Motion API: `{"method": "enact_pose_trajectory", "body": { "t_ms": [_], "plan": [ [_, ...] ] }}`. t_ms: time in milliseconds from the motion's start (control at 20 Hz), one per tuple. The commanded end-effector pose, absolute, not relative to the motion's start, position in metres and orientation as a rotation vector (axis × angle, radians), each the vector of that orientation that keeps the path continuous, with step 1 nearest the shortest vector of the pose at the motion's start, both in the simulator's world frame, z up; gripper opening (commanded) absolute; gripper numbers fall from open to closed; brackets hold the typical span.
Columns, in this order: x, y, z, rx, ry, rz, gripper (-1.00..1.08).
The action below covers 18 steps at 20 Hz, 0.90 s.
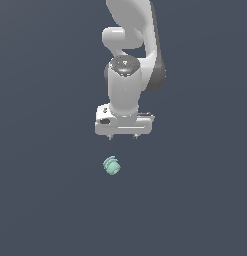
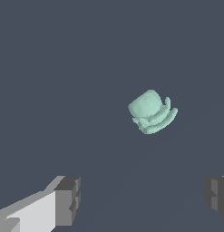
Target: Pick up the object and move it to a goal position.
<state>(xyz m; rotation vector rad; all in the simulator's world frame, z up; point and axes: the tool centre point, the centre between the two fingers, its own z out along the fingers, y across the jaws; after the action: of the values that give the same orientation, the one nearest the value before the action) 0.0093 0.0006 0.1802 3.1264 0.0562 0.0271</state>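
The object (image 1: 111,165) is a tiny mint-green ridged piece lying on the flat dark surface, much smaller than the white hand above it. My gripper (image 1: 123,137) hangs a short way behind it, slightly toward the exterior view's right, and does not touch it. In the wrist view the object (image 2: 152,111) lies apart from both fingertips (image 2: 68,199), which stand wide apart with nothing between them. The gripper (image 2: 143,197) is open.
The white arm (image 1: 131,60) rises behind the hand toward the top of the exterior view. Plain dark grey ground (image 1: 50,200) lies all around, with no other objects or edges in sight.
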Motion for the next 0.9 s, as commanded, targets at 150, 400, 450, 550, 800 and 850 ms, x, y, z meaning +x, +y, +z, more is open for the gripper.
{"method": "enact_pose_trajectory", "body": {
  "t_ms": [150,400,450,550,800,850],
  "plan": [
    [0.015,-0.003,0.174,3.123,0.128,0.024,1.00],
    [0.023,-0.008,0.165,3.114,0.248,0.019,1.00],
    [0.025,-0.010,0.162,3.111,0.278,0.017,1.00],
    [0.029,-0.013,0.156,3.105,0.343,0.014,1.00],
    [0.041,-0.022,0.139,3.080,0.531,0.007,1.00],
    [0.044,-0.024,0.136,3.074,0.569,0.006,1.00]
  ]
}}
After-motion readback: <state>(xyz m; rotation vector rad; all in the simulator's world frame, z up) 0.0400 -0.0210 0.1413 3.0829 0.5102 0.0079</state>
